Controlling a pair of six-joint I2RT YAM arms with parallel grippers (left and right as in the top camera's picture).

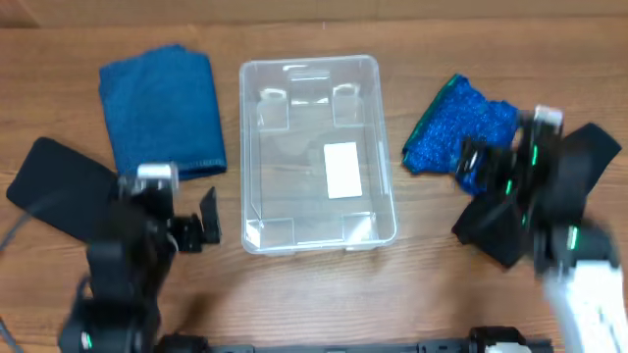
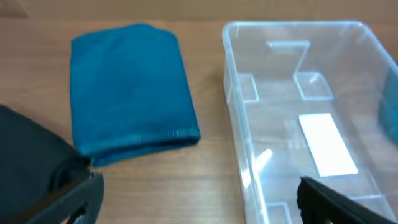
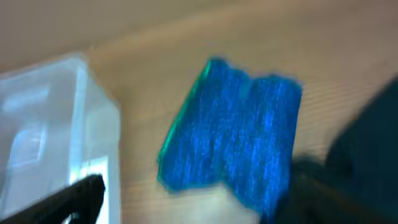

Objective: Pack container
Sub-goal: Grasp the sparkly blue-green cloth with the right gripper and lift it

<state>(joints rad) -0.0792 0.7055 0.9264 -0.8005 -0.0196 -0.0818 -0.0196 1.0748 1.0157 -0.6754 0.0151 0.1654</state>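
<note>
The clear plastic container (image 1: 310, 157) stands in the middle of the table, with only its white label (image 1: 340, 169) inside. It shows in the left wrist view (image 2: 298, 112) and in the right wrist view (image 3: 56, 124). A folded dark blue cloth (image 1: 162, 108) lies to its left (image 2: 127, 93). A bright blue cloth with a green edge (image 1: 456, 123) lies to its right (image 3: 236, 137). My left gripper (image 1: 191, 230) is open and empty, below the dark blue cloth. My right gripper (image 1: 491, 167) is open high over the bright blue cloth, blurred.
A black cloth (image 1: 59, 186) lies at the far left under my left arm. Another black cloth (image 1: 510, 226) lies under my right arm. The table is brown wood.
</note>
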